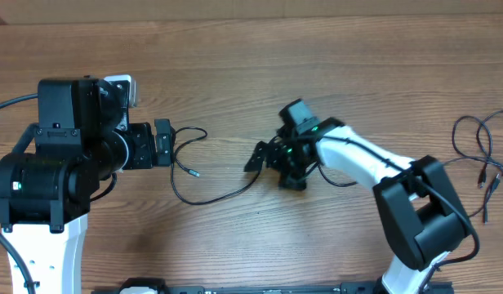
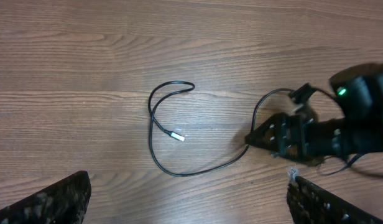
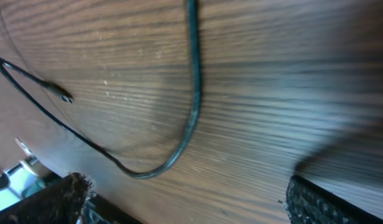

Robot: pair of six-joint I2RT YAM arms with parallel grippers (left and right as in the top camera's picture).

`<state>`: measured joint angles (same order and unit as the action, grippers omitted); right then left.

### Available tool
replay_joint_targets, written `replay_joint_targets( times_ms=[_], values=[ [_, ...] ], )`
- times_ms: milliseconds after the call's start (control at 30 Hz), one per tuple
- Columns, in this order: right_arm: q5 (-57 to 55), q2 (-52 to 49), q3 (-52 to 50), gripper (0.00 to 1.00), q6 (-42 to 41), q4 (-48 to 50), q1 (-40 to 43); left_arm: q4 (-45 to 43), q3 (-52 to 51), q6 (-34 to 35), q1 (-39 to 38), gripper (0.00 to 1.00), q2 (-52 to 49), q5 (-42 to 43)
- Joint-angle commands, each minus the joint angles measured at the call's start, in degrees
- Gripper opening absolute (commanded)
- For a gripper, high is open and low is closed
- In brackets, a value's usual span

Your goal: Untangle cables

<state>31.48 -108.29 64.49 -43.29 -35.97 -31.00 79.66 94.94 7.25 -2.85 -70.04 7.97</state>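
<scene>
A thin black cable (image 1: pixel 204 196) lies in an open loop on the wooden table between the two arms, and its silver-tipped plug (image 1: pixel 193 172) rests inside the loop. In the left wrist view the same cable (image 2: pixel 155 146) and plug (image 2: pixel 177 135) lie ahead of my left gripper (image 2: pixel 188 211), which is open and empty. My left gripper (image 1: pixel 170 145) sits just left of the loop. My right gripper (image 1: pixel 273 169) hovers low over the cable's middle, open. The cable (image 3: pixel 191 112) curves in front of its fingers (image 3: pixel 331 202) and is not held.
More thin black cables (image 1: pixel 481 158) lie in loose loops at the table's far right edge, beyond the right arm. The right arm's white link (image 1: pixel 362 159) stretches across the right half of the table. Bare wood lies at the back.
</scene>
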Motion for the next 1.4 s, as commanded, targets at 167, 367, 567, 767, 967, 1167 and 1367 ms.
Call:
replay_joint_targets(
  times_ms=[167,367,567,767,967,1167,1367],
  values=[
    [-6.2,-0.2,-2.4,1.00,-17.6,7.3,-7.8,-0.2,-0.1,-1.1,0.3,1.00,-0.1,0.6],
    [-13.3,-0.2,-2.4,0.88,-24.9,11.8,-11.1,-0.2,-0.1,-1.0,0.3,1.00,-0.1,0.6],
    [-23.2,-0.2,-2.4,0.71,-31.8,13.0,-14.1,-0.2,-0.1,-1.0,0.3,1.00,-0.1,0.6],
    [-29.4,-1.2,-2.4,0.66,-33.6,17.4,-17.3,-0.2,-0.1,-1.0,0.3,0.99,-0.1,0.6],
    [-31.6,-5.8,-2.4,0.35,-33.7,27.3,-19.1,-0.2,-0.1,-1.1,0.3,1.00,-0.1,0.6],
    [-36.6,-5.7,-1.7,0.04,-31.4,33.2,-16.8,-0.2,-0.1,-1.0,0.3,1.00,-0.1,0.6],
    [-37.3,0.3,3.0,0.04,-19.4,34.0,-9.9,-0.2,-0.1,-1.1,0.3,1.00,-0.1,0.6]
  ],
)
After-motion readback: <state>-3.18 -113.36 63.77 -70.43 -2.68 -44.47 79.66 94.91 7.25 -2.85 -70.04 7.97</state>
